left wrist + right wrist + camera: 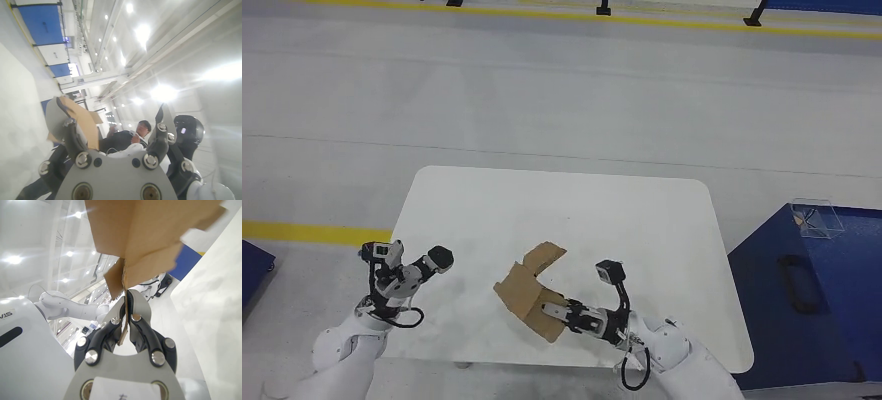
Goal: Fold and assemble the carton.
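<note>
**Right gripper (556, 311) clamped on the carton (532, 285), left gripper (439, 259) open**

The brown cardboard carton is partly unfolded in the lower middle of the top view, over the white table (642, 210) near its front edge, with one flap raised toward the frame's centre. Whether it rests on the surface cannot be told. The right gripper comes in from the lower right, its jaws pressed together on the carton's lower edge. In the right wrist view a thin cardboard panel is pinched between the two fingers. The left gripper hangs at the lower left of the top view, well apart from the carton — its jaws are spread wide. A blue cabinet (812, 290) stands at the right edge, beside the table.
</note>
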